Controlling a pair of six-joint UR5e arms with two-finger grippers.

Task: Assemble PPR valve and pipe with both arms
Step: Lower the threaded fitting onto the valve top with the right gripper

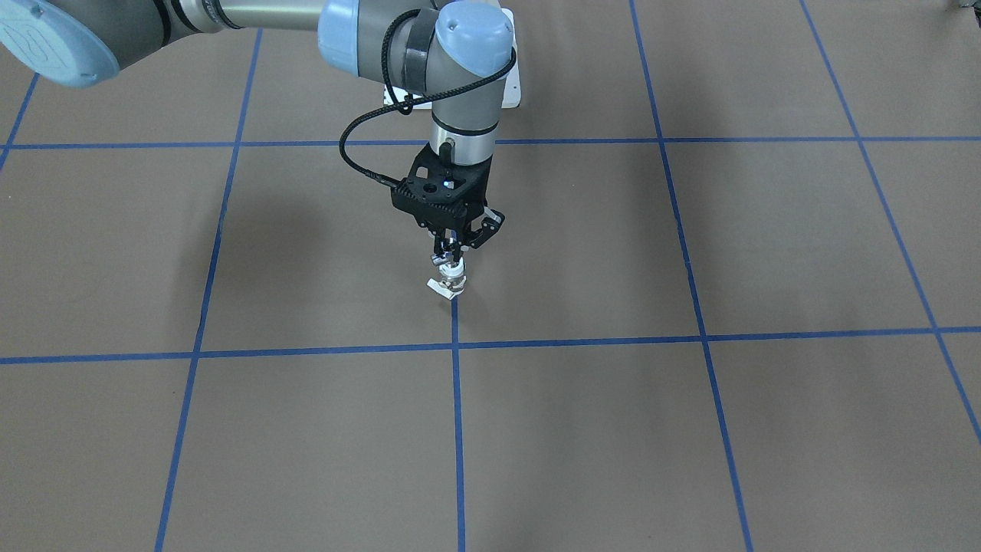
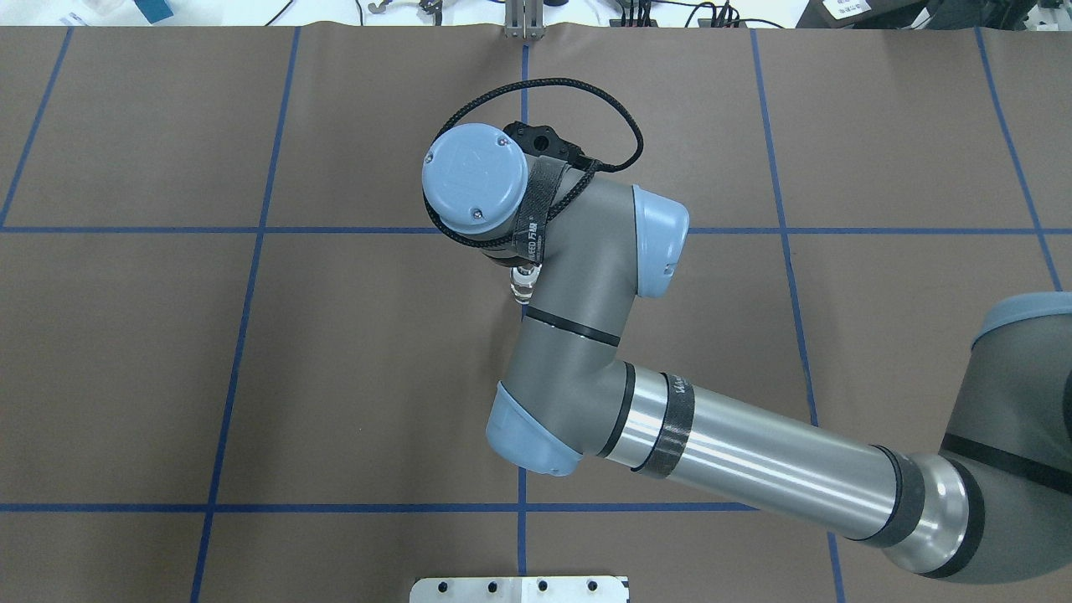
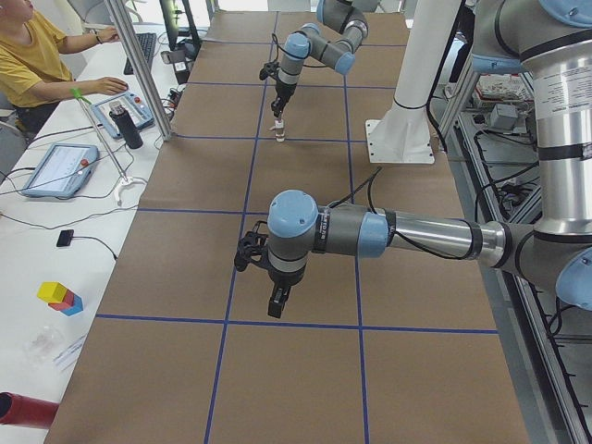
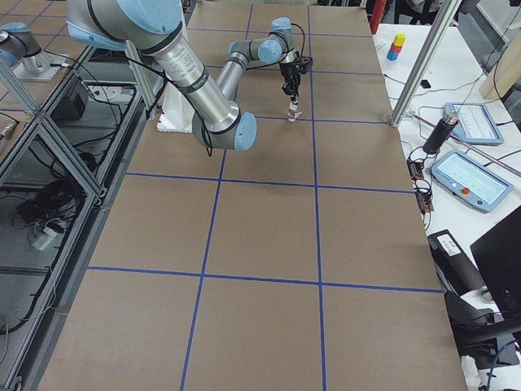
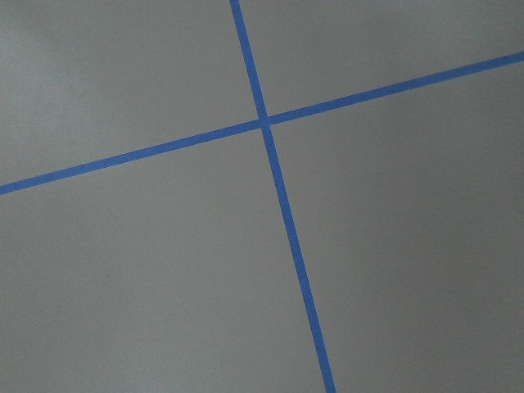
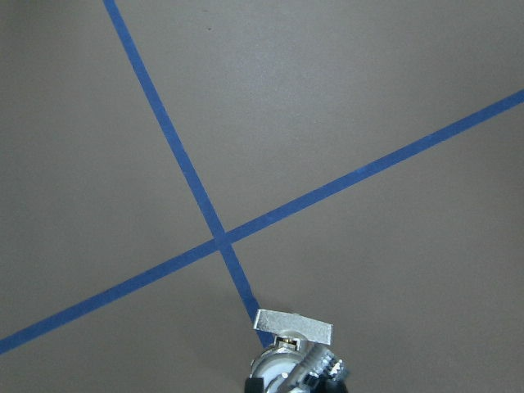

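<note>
Right gripper (image 1: 451, 257): fingers narrow, clamped on top end of PPR valve (image 1: 452, 280). Valve upright, low over worktop (image 1: 690, 445), on blue tape line (image 1: 455, 429); contact with worktop unclear. Silvery bit at valve top, too small to tell if pipe. Left gripper (image 3: 276, 305) well apart, pointing down over worktop; finger gap cannot be told.

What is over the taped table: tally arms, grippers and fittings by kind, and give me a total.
Arms: 2, the right arm and the left arm.
Grippers: 2, the right gripper and the left gripper.
PPR valve: 1.
Pipe: 1, silver, apparently joined to the valve's top.
Total: 6.
</note>
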